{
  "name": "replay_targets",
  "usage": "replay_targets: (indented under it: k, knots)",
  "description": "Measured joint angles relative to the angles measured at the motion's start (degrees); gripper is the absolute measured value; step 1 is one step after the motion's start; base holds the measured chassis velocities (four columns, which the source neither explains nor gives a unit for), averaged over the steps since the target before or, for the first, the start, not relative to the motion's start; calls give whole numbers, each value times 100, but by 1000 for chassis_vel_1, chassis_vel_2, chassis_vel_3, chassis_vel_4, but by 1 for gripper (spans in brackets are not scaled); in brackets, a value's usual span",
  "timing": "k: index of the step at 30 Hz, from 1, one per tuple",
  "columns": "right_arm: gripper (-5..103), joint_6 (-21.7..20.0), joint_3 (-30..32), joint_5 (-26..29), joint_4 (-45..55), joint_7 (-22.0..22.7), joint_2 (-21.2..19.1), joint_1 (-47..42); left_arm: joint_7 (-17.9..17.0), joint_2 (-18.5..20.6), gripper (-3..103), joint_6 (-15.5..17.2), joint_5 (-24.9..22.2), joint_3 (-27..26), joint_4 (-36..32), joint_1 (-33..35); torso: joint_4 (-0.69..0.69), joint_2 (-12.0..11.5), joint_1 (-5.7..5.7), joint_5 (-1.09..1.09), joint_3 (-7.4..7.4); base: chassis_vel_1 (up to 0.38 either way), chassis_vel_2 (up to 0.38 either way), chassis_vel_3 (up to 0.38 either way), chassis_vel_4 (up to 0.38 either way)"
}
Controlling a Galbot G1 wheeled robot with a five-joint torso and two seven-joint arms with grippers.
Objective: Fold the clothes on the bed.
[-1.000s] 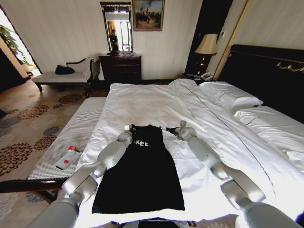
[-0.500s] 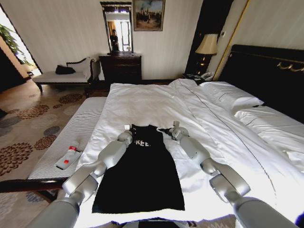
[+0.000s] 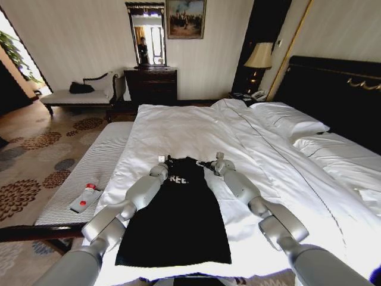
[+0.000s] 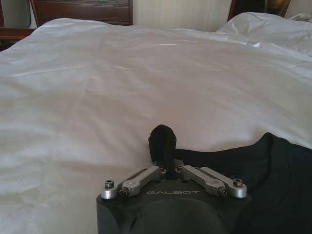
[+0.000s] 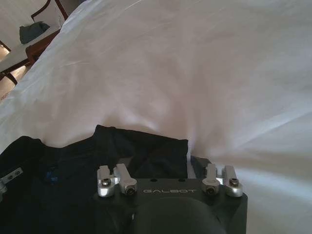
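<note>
Head view: the black T-shirt (image 3: pixel 178 214) is laid lengthwise on the bed (image 3: pixel 196 128), the left tool (image 3: pixel 164 162) and right tool (image 3: pixel 212 163) set at its far shoulders.
Left wrist view: the left tool (image 4: pixel 165 161) is pressed together, pinching a tuft of shirt (image 4: pixel 253 170).
Right wrist view: the right tool (image 5: pixel 168 168) stands spread over the shirt corner (image 5: pixel 141 148).

Striped bench (image 3: pixel 89 173) with a red-capped bottle (image 3: pixel 85 199); far dresser (image 3: pixel 151 84), lamp (image 3: pixel 259 56).

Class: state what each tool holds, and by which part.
Left tool: T-shirt, pinched at its left shoulder corner. Right tool: at the other shoulder; holds nothing yet.
</note>
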Motion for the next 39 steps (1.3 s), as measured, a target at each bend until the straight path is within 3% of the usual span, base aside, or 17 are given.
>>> replay_targets:
  k: [2, 3, 5, 13, 15, 18, 26, 32, 39]
  knots:
    - [66, 3, 0, -2, -4, -1, 1, 2, 0, 1, 2, 0, -1, 2, -3, 0, 0, 0, 0, 0, 0, 0, 0, 0, 0]
    - [54, 7, 0, -4, -10, -3, 4, 11, 0, 1, 2, 0, -3, 4, -9, 0, 0, 0, 0, 0, 0, 0, 0, 0, 0]
    - [54, 12, 1, -5, -15, -3, 6, 15, -1, 2, 2, 0, -5, 4, -12, 0, 0, 0, 0, 0, 0, 0, 0, 0, 0]
    - [15, 33, 5, -13, 26, 9, 14, -18, -9, 14, 2, 0, -8, -33, -34, 50, -1, 0, 0, 0, 0, 0, 0, 0, 0]
    - [15, 33, 4, -13, 30, 11, 12, -22, -9, 15, 2, 0, -8, -37, -34, 53, -1, 0, 0, 0, 0, 0, 0, 0, 0]
    - [2, 31, 4, -3, 149, 40, -31, -88, -9, 75, 2, 3, -5, -103, -102, 107, -2, 0, 0, 0, 0, 0, 0, 0, 0]
    - [1, 32, 6, 39, 429, 91, -169, -127, -75, 209, 2, 21, -85, -190, -257, 134, 0, 0, 0, 0, 0, 0, 0, 0, 0]
    - [1, 8, -89, 357, 1092, 344, -514, 33, -230, 461, 2, 55, -373, -226, -613, -21, 0, 0, 0, 0, 0, 0, 0, 0, 0]
    - [1, 75, -290, 519, 1250, 402, -720, 258, -208, 556, 2, 46, -516, -308, -535, -258, -3, 0, 0, 0, 0, 0, 0, 0, 0]
